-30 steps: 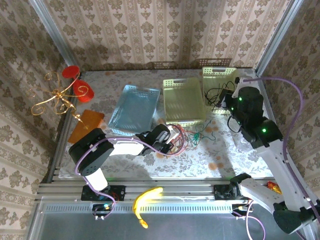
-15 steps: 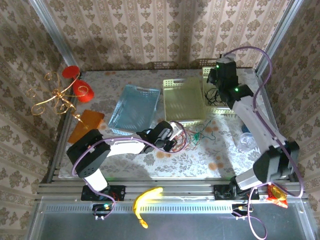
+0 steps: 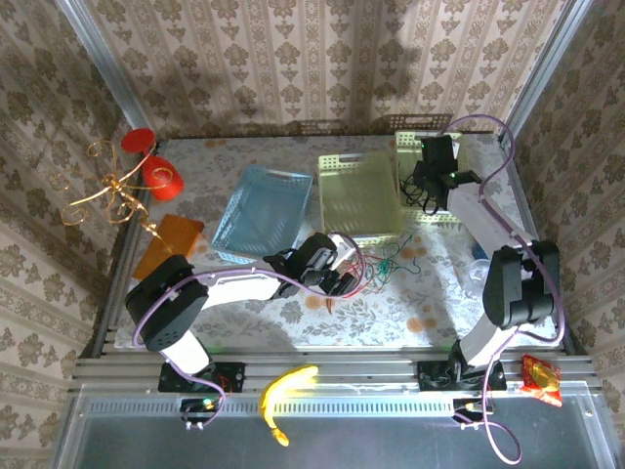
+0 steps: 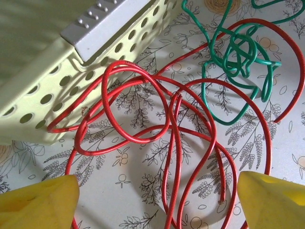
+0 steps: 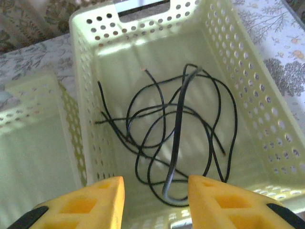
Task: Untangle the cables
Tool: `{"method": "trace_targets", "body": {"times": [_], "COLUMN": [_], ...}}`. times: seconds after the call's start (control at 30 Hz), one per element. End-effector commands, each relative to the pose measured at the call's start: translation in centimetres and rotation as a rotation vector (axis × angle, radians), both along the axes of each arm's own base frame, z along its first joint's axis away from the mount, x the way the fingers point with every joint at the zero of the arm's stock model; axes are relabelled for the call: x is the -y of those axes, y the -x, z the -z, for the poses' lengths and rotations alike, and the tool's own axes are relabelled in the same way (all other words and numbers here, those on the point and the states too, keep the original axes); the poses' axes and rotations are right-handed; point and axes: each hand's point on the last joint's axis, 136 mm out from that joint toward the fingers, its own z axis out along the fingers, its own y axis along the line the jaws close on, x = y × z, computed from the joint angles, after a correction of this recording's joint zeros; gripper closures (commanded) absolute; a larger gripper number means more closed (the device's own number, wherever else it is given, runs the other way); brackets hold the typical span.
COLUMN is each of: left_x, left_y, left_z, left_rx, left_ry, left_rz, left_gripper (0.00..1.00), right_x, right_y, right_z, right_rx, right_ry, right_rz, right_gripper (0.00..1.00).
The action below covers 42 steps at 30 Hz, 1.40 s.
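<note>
The red cable (image 4: 136, 141) lies in several overlapping loops on the flowered surface (image 4: 119, 191), and one of its loops touches the perforated wall of the pale yellow-green tray (image 4: 47, 86). The green cable (image 4: 240, 59) is knotted into a small bundle just beside it on the far side, and a long red arc sweeps around that bundle. Whether the two are truly linked cannot be told.

The left hand (image 4: 157, 202) hovers low over the red loops. Its yellow fingers are spread wide at either side, with nothing gripped between them.

The black cable (image 5: 179, 129) is well apart from the other two. It lies coiled loosely on the floor of a smaller perforated basket (image 5: 248, 95) at the far right of the surface. One strand of it rises out of the coil towards the camera.

The right hand (image 5: 155, 200) hangs above the near end of this basket. Its fingers are partly open and close on nothing.

In the top view, a blue tray (image 3: 264, 210) stands to the left of the yellow-green one.
</note>
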Motion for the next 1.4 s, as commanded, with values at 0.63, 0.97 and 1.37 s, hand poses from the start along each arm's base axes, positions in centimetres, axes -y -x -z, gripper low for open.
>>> {"method": "trace_targets", "body": {"times": [0.63, 0.97, 1.37], "left_x": [1.3, 0.6, 0.6], "left_y": [-1.0, -0.9, -1.0], "left_z": [-1.8, -2.1, -2.2], "left_rx": [0.051, 0.058, 0.059], "left_ry": [0.044, 0.034, 0.034], "left_rz": [-0.03, -0.052, -0.053], "left_gripper": [0.07, 0.07, 0.06], "right_x": [-1.1, 1.9, 1.3], "right_y": [0.0, -6.0, -5.2], "right_z": [1.7, 6.4, 7.0], "right_rx": [-0.124, -0.282, -0.268], "right_ry": [-0.037, -0.132, -0.254], "right_rz": [0.005, 0.14, 0.162], "right_gripper": [0.58, 0.62, 0.63]}}
